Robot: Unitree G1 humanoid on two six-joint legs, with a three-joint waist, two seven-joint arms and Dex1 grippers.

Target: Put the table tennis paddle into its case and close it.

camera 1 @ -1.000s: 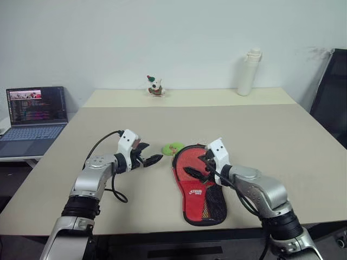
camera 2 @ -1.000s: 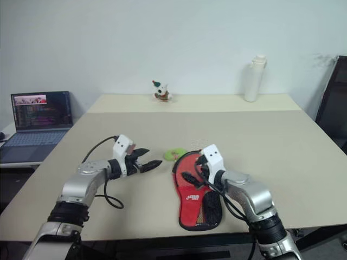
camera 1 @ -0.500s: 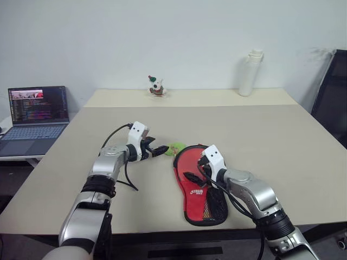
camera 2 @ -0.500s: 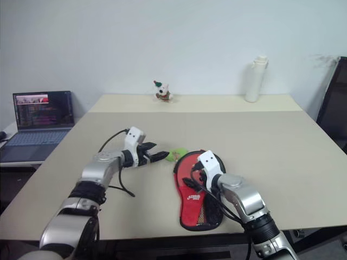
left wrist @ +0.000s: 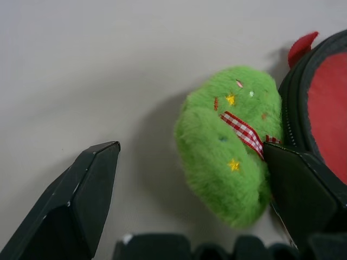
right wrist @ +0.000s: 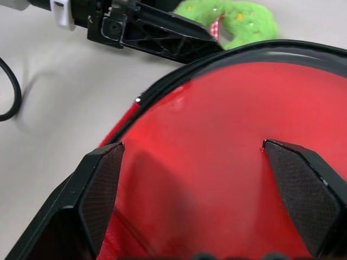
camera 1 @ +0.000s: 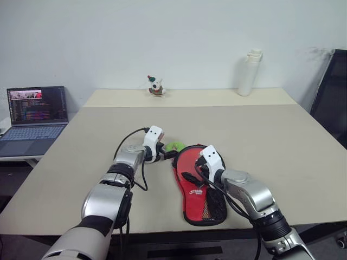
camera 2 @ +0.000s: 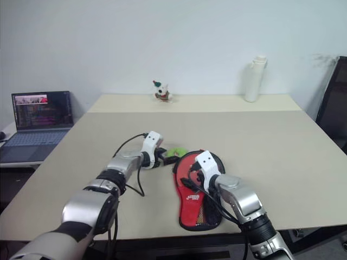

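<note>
The red case [camera 1: 203,221] lies shut on the table with its own red cover [right wrist: 217,108] inside its zip rim [right wrist: 179,69]. Lower down, a red-and-black mesh pocket [camera 1: 214,202] covers where the handle would be. A fuzzy green charm [left wrist: 227,143] sits on the table at the case's far left edge. My left gripper [camera 1: 169,152] is open, its fingers [left wrist: 81,200] either side of the charm, one finger close against the case rim. Just above the red cover, my right gripper [right wrist: 191,146] hovers open, holding nothing.
A laptop [camera 1: 35,111] stands on a side surface at the far left. A small toy figure [camera 1: 156,86] and a white bottle [camera 1: 248,73] stand at the table's far edge. A black chair [camera 1: 331,97] is at the right.
My left gripper has moved right and forward across the table until its fingers straddle the green charm. The right gripper has stayed over the red cover.
</note>
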